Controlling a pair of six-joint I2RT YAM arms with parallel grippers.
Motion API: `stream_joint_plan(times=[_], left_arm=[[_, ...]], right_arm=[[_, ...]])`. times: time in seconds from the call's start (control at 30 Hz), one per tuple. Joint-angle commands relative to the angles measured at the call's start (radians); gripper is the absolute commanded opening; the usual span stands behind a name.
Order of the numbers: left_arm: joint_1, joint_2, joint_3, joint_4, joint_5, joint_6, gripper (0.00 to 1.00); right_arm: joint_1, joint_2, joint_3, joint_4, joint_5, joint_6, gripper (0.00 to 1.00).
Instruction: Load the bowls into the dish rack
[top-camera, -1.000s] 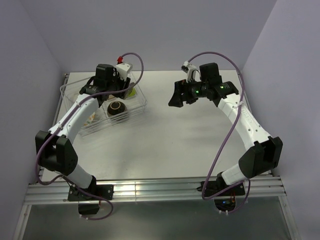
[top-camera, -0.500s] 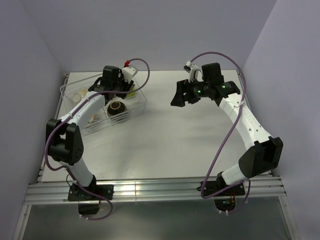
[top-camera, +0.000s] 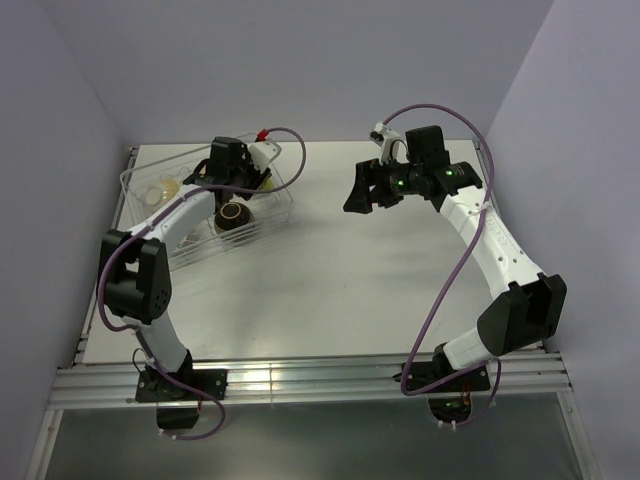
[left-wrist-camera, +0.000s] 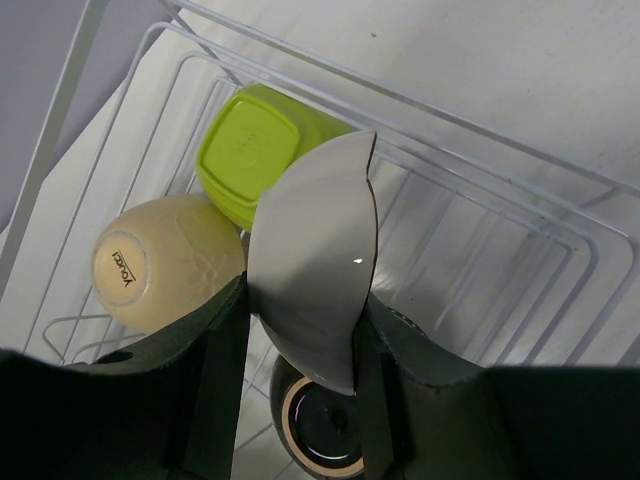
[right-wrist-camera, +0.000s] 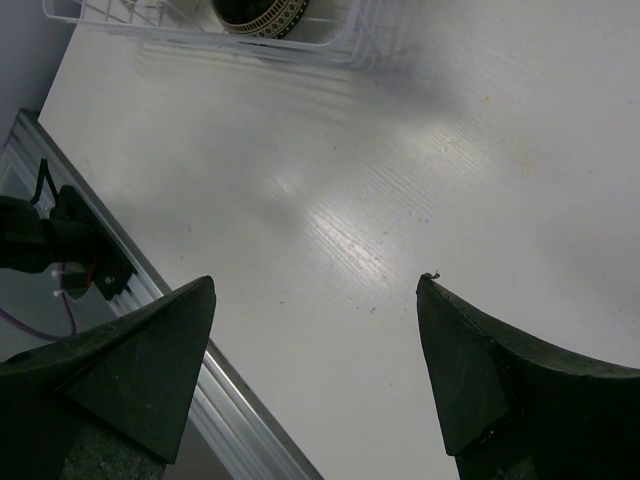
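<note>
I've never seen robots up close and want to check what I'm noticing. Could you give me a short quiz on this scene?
1. True or false: the right gripper is open and holds nothing.
2. What does the left gripper hold? A) a spoon B) a pale bowl, gripped edge-on C) nothing
3. Fill in: the lime-green bowl sits inside the ____.

Key: 1 true; 2 B; 3 dish rack.
</note>
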Motion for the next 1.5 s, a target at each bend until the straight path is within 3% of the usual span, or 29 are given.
stream_joint_plan(times=[0.0,0.47,0.7,0.8,0.83,0.93,1.07,1.2,1.47], left_arm=[[0.002,0.001,-0.009,0.094,-0.006,0.067,0.00],[0.002,0.050,-0.044,0.161,-0.046,0.149,0.00],[0.013,0.059,0.029,0.042,-0.001,0.082,0.01],[0.040,0.074,0.118,-0.081,0.074,0.005,0.09],[0.060,0.070,0.137,-0.109,0.150,-0.001,0.18],[0.095,0.027,0.149,-0.213,0.284,0.115,0.40],[0.122,0.057,0.245,-0.334,0.431,0.344,0.40],[0.143,0.152,0.382,-0.605,0.517,0.618,0.41],[0.146,0.228,0.411,-0.682,0.556,0.913,0.39]], right_arm=[[-0.011,-0.037,0.005,-0.003,-0.003,-0.017,0.88],[-0.017,-0.027,0.001,-0.003,-0.001,-0.017,0.88],[-0.017,-0.028,-0.007,-0.003,-0.004,-0.017,0.88],[-0.018,-0.025,-0.009,-0.004,-0.007,-0.017,0.88],[-0.017,-0.025,-0.009,-0.003,-0.007,-0.017,0.88],[-0.017,-0.022,-0.006,-0.009,-0.009,-0.047,0.88],[-0.017,-0.007,0.008,-0.024,-0.017,-0.057,0.88],[-0.017,0.000,0.013,-0.026,-0.015,-0.057,0.88],[-0.020,0.006,0.008,-0.044,-0.009,-0.072,0.88]])
